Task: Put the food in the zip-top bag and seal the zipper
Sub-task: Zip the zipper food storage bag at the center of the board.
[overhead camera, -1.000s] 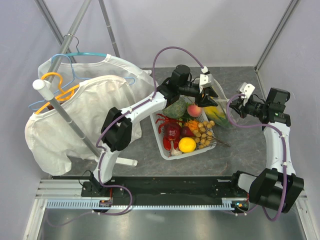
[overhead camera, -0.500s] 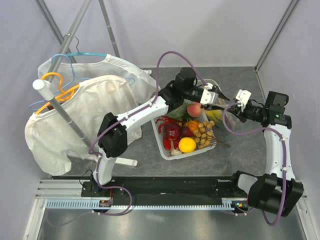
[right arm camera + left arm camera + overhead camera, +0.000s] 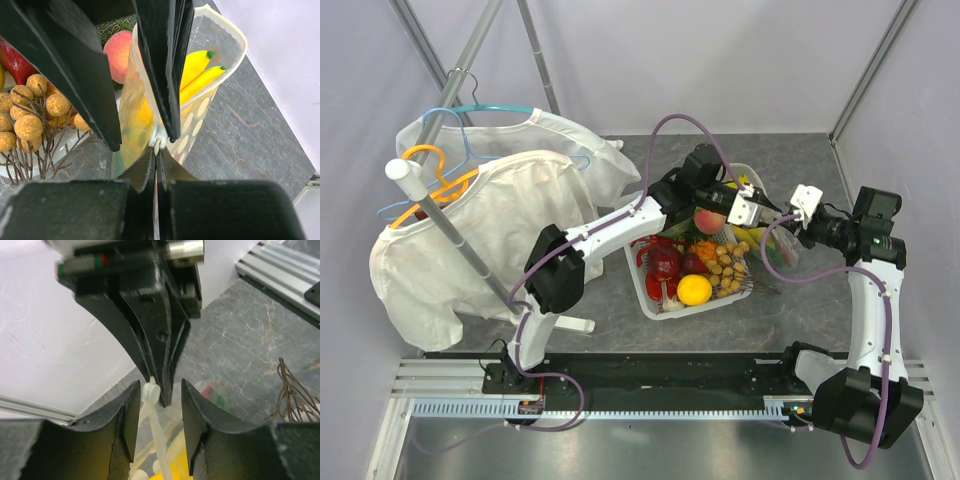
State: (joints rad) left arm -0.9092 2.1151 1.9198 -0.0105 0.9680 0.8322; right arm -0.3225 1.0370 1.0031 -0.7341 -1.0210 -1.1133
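Note:
The dotted clear zip-top bag hangs between my two grippers, right of the white basket. It holds the yellow banana bunch and a red and green piece. My right gripper is shut on the end of the zipper, just past its white slider. My left gripper is open, its fingers straddling the zipper strip right at the slider. In the top view the left gripper and right gripper nearly meet.
The basket still holds a peach, a lemon, a red pepper and brown balls on twigs. A clothes rack with white shirts stands at the left. A metal rail runs along the near edge.
My left gripper has slid right along the bag's mouth until it reached the right gripper. The right gripper has shifted slightly lower with the bag's end still in it.

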